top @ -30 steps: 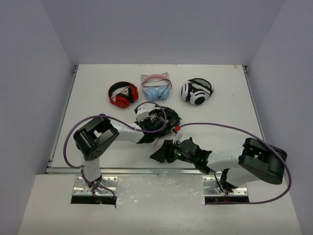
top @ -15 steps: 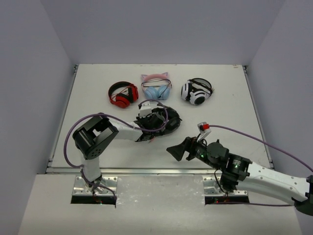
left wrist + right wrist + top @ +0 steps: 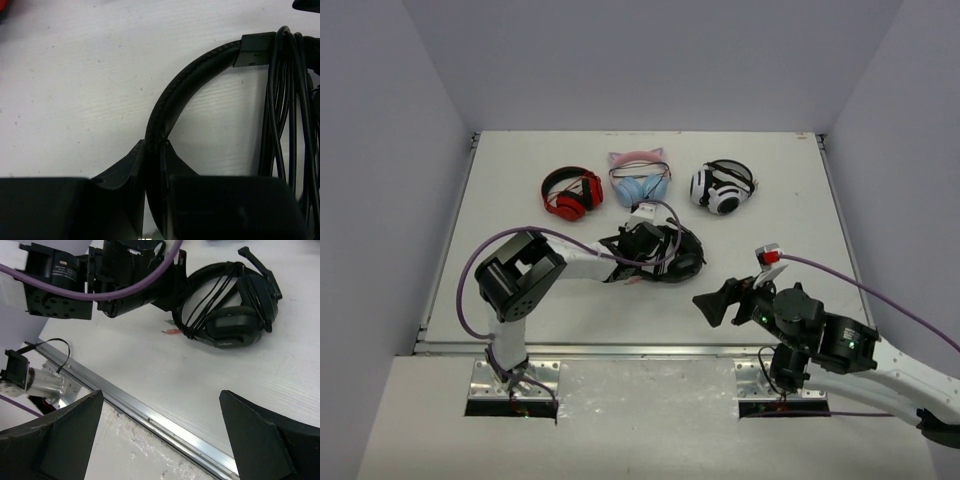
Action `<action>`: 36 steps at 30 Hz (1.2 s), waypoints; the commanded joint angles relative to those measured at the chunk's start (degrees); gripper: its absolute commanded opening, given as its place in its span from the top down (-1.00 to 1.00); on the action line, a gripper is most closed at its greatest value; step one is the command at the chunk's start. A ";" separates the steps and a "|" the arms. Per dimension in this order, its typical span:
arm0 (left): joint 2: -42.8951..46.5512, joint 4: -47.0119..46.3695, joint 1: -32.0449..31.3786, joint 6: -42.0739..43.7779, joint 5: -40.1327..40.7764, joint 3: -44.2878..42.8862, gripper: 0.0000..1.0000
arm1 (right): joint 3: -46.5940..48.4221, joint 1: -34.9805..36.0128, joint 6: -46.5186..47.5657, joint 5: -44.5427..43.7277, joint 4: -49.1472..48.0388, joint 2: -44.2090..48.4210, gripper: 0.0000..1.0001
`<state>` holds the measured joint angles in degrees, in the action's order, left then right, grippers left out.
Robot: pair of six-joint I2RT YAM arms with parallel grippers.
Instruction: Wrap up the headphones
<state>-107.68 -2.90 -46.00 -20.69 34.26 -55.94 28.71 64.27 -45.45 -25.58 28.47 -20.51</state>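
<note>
On table (image 3: 790,230), left jaws clamp headphones (image 3: 682,262) headband (image 3: 165,115); cable (image 3: 287,100) coiled.

The headphones (image 3: 232,326) look matt black, their headband (image 3: 167,102) grainy.

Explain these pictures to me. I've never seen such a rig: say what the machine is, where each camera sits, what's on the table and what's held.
These are two robot arms bolted at the near edge of a table, each ending in a two-finger gripper. The wide picture comes from a camera above and behind them; the other two come from cameras on the wrists, looking past the fingers. At the far side lie red headphones, blue cat-ear headphones and white headphones. In the middle lie the black headphones, their cable wound across them. The left gripper is closed on their headband. The right gripper is open, holds nothing and is apart from them.
</note>
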 commanded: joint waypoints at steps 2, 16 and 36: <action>0.36 2.81 0.29 13.12 -4.11 -0.40 0.99 | 3.54 0.24 3.79 -0.35 3.43 2.84 -0.98; -4.83 0.70 1.61 41.07 -17.45 -4.17 0.99 | 4.95 0.15 6.78 9.23 -0.17 1.27 -0.98; -14.05 22.14 15.24 74.56 -53.33 -20.34 0.99 | 6.36 0.15 11.08 13.37 1.67 5.83 -0.98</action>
<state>-117.27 12.25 -30.35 45.28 -17.78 -75.55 33.67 64.27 -36.58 -12.88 29.82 -15.18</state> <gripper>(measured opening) 0.119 0.993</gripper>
